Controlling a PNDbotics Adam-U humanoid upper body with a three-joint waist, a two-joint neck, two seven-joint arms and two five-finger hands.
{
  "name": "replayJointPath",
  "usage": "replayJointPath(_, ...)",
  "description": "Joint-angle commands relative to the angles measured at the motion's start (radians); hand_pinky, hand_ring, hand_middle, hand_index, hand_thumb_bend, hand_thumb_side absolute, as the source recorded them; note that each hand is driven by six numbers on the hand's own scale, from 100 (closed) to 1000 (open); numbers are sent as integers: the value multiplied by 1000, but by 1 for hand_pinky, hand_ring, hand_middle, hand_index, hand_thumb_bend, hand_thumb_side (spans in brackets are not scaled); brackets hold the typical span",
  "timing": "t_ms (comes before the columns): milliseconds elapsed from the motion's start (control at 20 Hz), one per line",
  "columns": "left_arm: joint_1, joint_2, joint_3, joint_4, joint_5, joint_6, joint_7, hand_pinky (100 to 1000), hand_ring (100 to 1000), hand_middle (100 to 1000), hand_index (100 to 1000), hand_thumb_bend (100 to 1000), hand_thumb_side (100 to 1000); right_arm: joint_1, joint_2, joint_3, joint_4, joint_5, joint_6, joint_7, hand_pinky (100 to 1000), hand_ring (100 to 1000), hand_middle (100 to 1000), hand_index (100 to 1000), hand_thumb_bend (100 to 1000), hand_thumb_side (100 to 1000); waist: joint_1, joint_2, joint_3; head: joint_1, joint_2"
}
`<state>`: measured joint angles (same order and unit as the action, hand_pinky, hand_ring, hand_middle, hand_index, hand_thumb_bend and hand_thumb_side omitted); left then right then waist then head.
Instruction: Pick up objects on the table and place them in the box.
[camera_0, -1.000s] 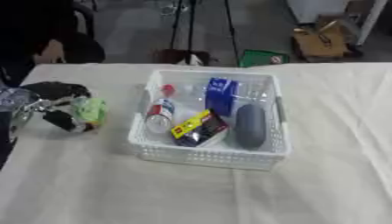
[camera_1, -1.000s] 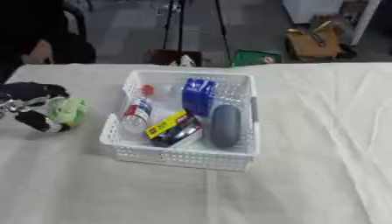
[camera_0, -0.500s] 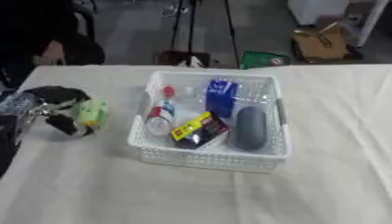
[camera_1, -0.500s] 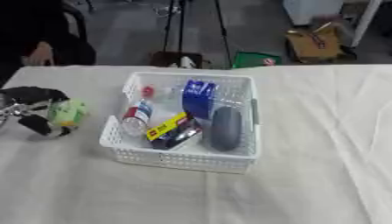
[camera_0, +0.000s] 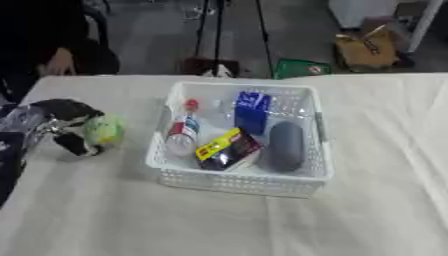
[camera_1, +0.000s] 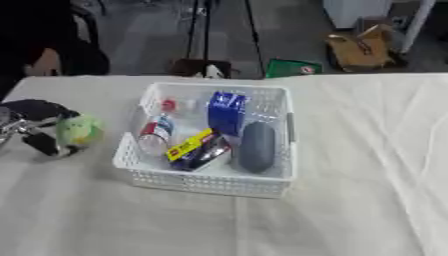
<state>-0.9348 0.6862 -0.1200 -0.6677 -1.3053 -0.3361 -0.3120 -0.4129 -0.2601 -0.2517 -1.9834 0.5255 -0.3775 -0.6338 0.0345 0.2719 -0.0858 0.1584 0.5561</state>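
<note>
At 9 o'clock the left hand curls its fingers round a pale green object, left of the basket. Inside lie a red-capped bottle, a yellow-and-black pack, a clear bottle with a blue label and a grey case. No writing is legible.

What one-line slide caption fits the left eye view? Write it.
Left hand holds a green object beside the white basket, already filled with items.

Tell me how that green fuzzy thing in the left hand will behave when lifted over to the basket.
The green thing looks soft and rounded, so probably light and squashy. The left hand curls round it; it may deform rather than slip. Dropped into the white basket, it should settle, not break.
</note>
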Motion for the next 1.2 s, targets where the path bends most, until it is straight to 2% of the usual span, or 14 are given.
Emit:
replayJointPath(50,-27,19,6,-12,12,-5,25,728,740,706,896,332,565,-7,-26,-1,-17,-5,-2,0,780,751,621,840,100,1000,0,-18,2,5,-2)
replayJointPath(650,-49,15,2,-5,42,-11,21,688,682,632,813,269,579,-1,-27,-1,-17,-6,0,1,780,752,621,842,100,1000,1,-22,6,6,0)
replayJointPath(950,-57,15,2,-7,35,-5,21,658,620,579,757,257,553,1,-27,-1,-17,-6,0,1,780,752,621,843,100,1000,2,-25,9,6,3)
replayJointPath(1200,-62,18,2,-11,13,5,37,657,610,554,727,246,537,3,-26,-1,-17,-7,1,0,780,752,621,843,100,1000,2,-28,11,5,6)
